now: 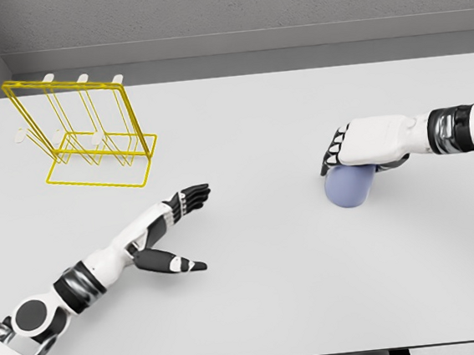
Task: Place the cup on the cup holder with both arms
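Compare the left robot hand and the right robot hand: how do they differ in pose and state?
The left robot hand is open with fingers stretched out and holds nothing; the right robot hand lies over the lavender cup, fingers curled on it. The left one is nearer the yellow cup holder; the right one is far from it. Both are white with dark fingers, above the table.

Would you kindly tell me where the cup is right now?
In the head view the cup lies on its side on the table's right part, under the right hand, far from the yellow rack.
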Action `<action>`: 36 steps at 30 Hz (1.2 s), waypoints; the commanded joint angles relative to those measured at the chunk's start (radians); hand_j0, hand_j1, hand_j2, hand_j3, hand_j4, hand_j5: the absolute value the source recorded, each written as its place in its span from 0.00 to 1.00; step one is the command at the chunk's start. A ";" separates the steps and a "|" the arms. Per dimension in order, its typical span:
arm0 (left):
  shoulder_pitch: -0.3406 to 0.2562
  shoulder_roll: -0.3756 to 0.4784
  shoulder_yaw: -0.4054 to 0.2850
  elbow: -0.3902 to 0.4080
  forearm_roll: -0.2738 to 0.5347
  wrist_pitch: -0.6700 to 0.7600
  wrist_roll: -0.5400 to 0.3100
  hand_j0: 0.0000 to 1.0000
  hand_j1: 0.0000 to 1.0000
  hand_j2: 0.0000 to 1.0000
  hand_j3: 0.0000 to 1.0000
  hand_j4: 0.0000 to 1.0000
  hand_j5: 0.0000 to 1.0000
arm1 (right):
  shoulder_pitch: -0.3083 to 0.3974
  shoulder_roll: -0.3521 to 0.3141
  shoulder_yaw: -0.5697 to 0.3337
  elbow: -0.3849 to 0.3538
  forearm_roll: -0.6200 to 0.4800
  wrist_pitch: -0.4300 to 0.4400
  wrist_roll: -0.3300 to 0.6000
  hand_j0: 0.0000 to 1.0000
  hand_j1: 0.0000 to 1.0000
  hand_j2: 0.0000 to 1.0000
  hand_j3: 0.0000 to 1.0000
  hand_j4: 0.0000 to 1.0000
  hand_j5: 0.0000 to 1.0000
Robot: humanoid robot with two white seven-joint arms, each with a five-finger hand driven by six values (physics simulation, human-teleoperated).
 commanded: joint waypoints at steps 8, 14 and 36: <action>-0.002 -0.022 -0.013 0.031 0.005 0.002 -0.001 1.00 1.00 1.00 1.00 1.00 1.00 | -0.014 -0.009 0.010 -0.002 0.054 -0.029 0.011 0.67 0.67 0.67 0.67 0.67 0.67; -0.003 -0.031 -0.011 0.045 0.006 0.002 -0.001 1.00 1.00 1.00 1.00 1.00 1.00 | -0.029 -0.041 0.002 -0.054 0.054 -0.029 0.011 0.60 0.60 0.60 0.60 0.60 0.60; -0.021 -0.030 -0.005 0.059 0.009 0.001 -0.001 1.00 1.00 1.00 1.00 1.00 1.00 | -0.052 0.063 -0.001 -0.218 0.021 -0.029 0.011 0.57 0.57 0.57 0.57 0.57 0.57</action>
